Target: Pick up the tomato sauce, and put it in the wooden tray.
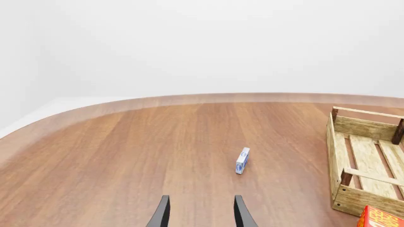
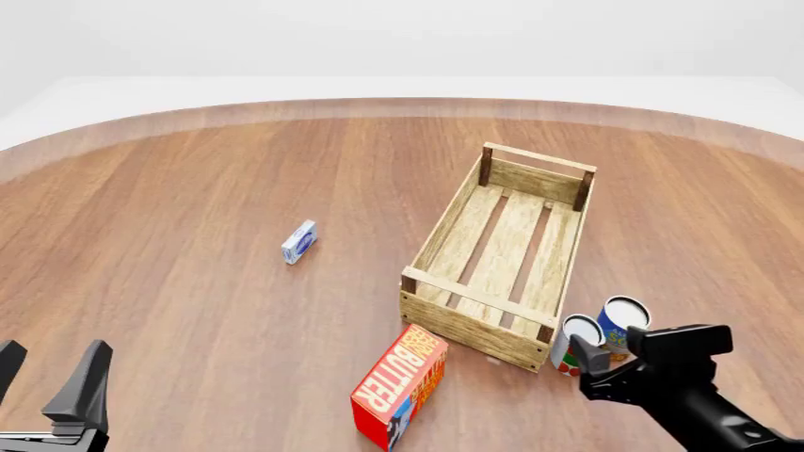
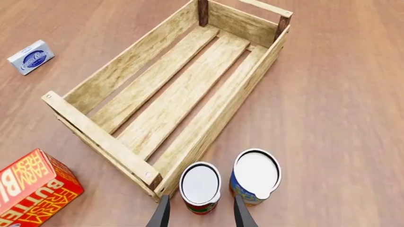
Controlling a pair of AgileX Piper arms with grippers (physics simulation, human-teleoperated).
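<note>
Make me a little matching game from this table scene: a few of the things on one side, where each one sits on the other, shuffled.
Things:
1. tomato sauce
2. butter box
3. small blue-and-white box
4. blue-and-orange can

Places:
A. alone on the open table, left of the tray
B. in front of the tray's near end, nearer the camera
C. by the tray's near right corner, between the right gripper's fingers
D. right of the other can, farther from the tray

Pairs: 1-C, 2-B, 3-A, 4-D
</note>
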